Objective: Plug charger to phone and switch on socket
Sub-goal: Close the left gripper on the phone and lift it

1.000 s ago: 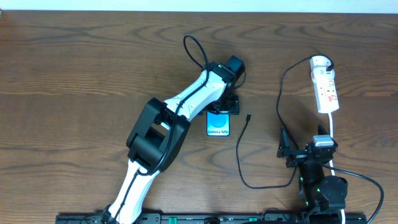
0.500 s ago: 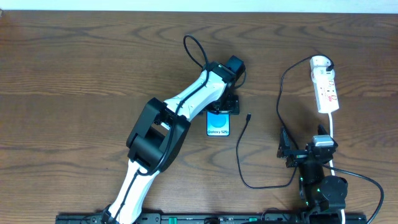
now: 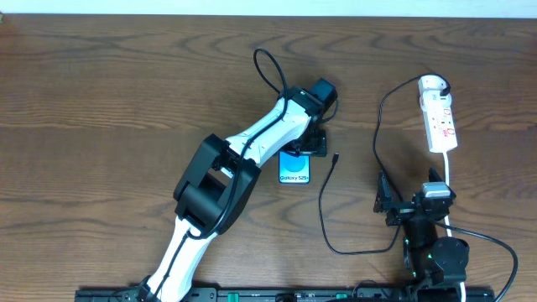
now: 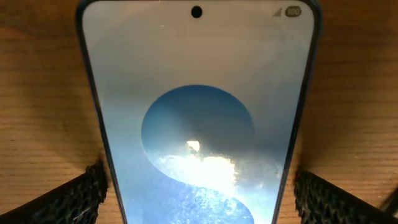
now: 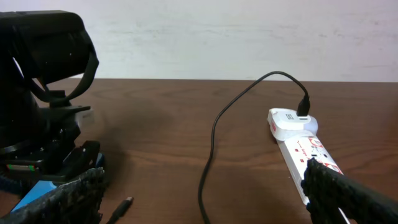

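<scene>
The phone [image 3: 294, 170] lies flat on the table with its blue screen up and "Galaxy S25+" at its near edge. My left gripper [image 3: 310, 144] hovers over the phone's far end. In the left wrist view the phone [image 4: 199, 112] fills the frame, and the gripper [image 4: 199, 208] stands open with a finger on each side of it and a thin gap at each edge. The charger cable [image 3: 322, 210] runs from the socket [image 3: 440, 117] in a loop to its small tip [image 3: 335, 157], right of the phone. My right gripper [image 3: 411, 201] is open and empty below the socket.
The socket's white cord [image 3: 449, 180] runs down past the right arm. In the right wrist view the charger cable [image 5: 214, 130] crosses the table between the fingers, with the tip [image 5: 121, 205] at lower left and the socket [image 5: 298, 140] at right. The left arm lies diagonally across the middle of the table.
The left arm's wrist has shifted slightly to the right over the phone's far end. The right arm, cable and socket have not moved.
</scene>
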